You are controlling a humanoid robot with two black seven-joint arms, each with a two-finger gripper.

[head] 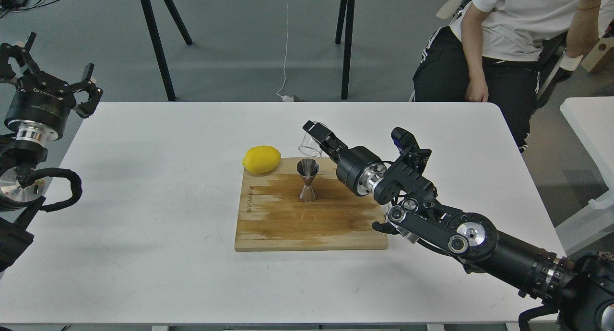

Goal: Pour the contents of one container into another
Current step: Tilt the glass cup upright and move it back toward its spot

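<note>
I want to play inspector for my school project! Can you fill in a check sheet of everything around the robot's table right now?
Surface: white table with a wooden board lying flat on it.
Job's things: clear glass cup held tipped over, above the far edge of the board; steel jigger upright on the board.
Clutter: lemon at the board's far left corner.
Grippers: right gripper shut on the cup; left gripper open, empty, raised off the table's left edge.
Cables: white cable on the floor behind the table; black cable looped on the left arm.
Surroundings: seated person at far right; black-legged table behind.
</note>
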